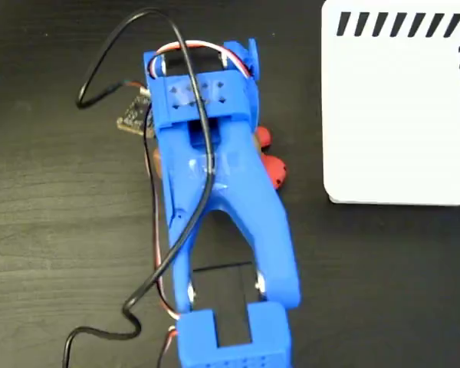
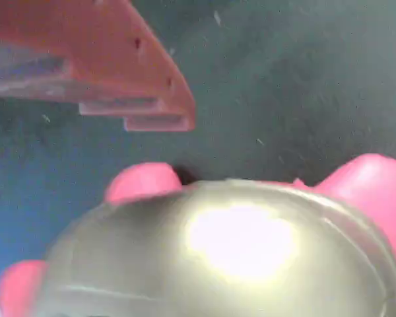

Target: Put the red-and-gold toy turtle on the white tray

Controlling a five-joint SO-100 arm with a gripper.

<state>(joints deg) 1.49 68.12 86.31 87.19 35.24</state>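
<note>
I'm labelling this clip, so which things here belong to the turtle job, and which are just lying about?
Job:
- red-and-gold toy turtle, mostly hidden under the blue arm in the fixed view
- white tray, nothing on the part shown
- gripper

Lying about:
- black cable
- small circuit board
- dark wooden table

Blurred turtle (image 2: 231,264), seemingly below fingers (image 2: 145,92)

Dark wood-grain table (image 1: 54,230) fills the fixed view. Small dark circuit board (image 1: 134,115) lies on it upper left, a black cable (image 1: 107,57) looping above it.
</note>
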